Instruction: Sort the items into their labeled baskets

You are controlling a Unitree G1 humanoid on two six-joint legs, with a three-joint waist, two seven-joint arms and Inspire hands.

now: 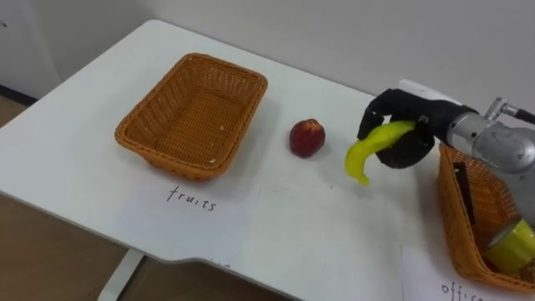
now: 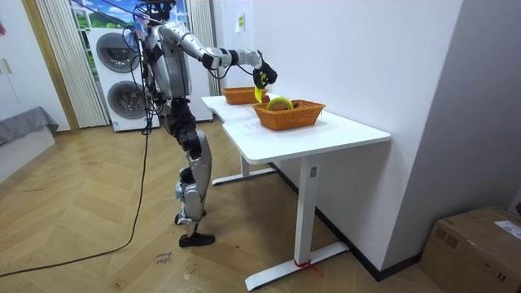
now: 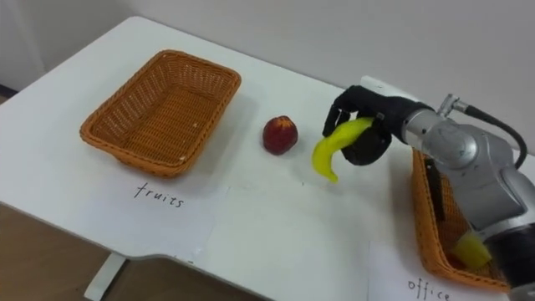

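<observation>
The right hand (image 1: 408, 110) has its fingers curled round the yellow banana (image 1: 369, 150), holding it above the worktop (image 1: 318, 230) between the peach (image 1: 307, 138) and the office basket (image 1: 448, 209). The fruit basket (image 1: 242, 117) sits farther left.

Peach (image 1: 307, 137) beside fruit basket (image 1: 167, 163), bare table (image 1: 292, 226) elsewhere, wall (image 1: 334, 33) probably close behind

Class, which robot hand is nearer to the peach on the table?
Right. The right robot hand, curled round a banana, hangs just right of the peach, between it and the office-supplies basket.
</observation>
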